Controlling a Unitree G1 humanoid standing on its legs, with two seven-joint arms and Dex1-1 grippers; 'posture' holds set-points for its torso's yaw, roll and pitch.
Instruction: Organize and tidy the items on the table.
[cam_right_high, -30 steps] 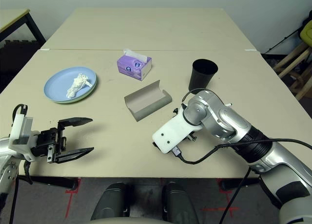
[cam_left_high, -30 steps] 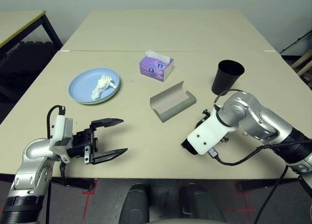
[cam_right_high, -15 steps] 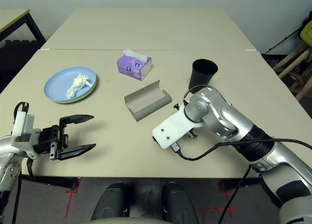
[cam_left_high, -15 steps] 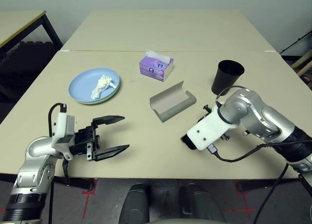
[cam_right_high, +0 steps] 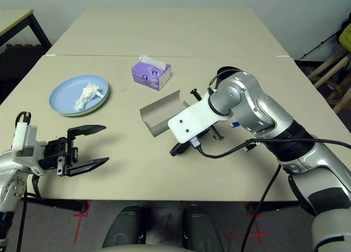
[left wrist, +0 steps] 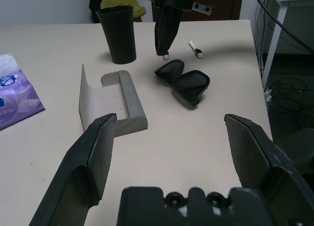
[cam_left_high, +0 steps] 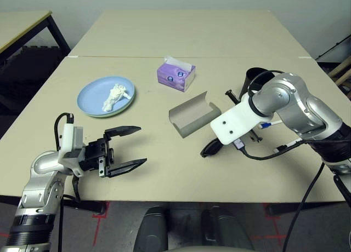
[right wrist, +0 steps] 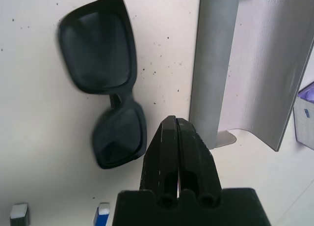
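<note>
- Tabletop (cam_left_high: 164, 178): large, flat, light beige, with a seam line across it; it carries all the items.
- Left gripper (cam_left_high: 127, 150): over the near left part of the tabletop. Its black fingers stand wide apart, with nothing between them.
- Right gripper (right wrist: 177, 120): above the tabletop, near the grey case. Its black fingers are closed against each other and grip nothing.
- Black sunglasses (left wrist: 184, 81): on the tabletop, partly under the right gripper's white housing as seen from the head, near the grey case and apart from the fingers.
- Oblong grey glasses case (cam_left_high: 193, 116): open, lying near the middle of the tabletop, between the two grippers and nearer the right one; its inside is bare.
- Round light blue plate (cam_left_high: 90, 96): at the left of the tabletop, stacked on the pale green plate (cam_left_high: 112, 114), whose rim shows beneath.
- Crumpled white tissue (cam_left_high: 115, 97): resting on the light blue plate.
- Purple tissue box (cam_left_high: 175, 76): beyond the grey case, a white sheet protruding from its top.
- Tall black cup (left wrist: 119, 37): upright, right of the grey case, partly hidden by the right arm in the head view.
- Two white markers (left wrist: 194, 48) (left wrist: 166, 55): lying near the sunglasses, one with a blue cap, the other with a dark cap.
</note>
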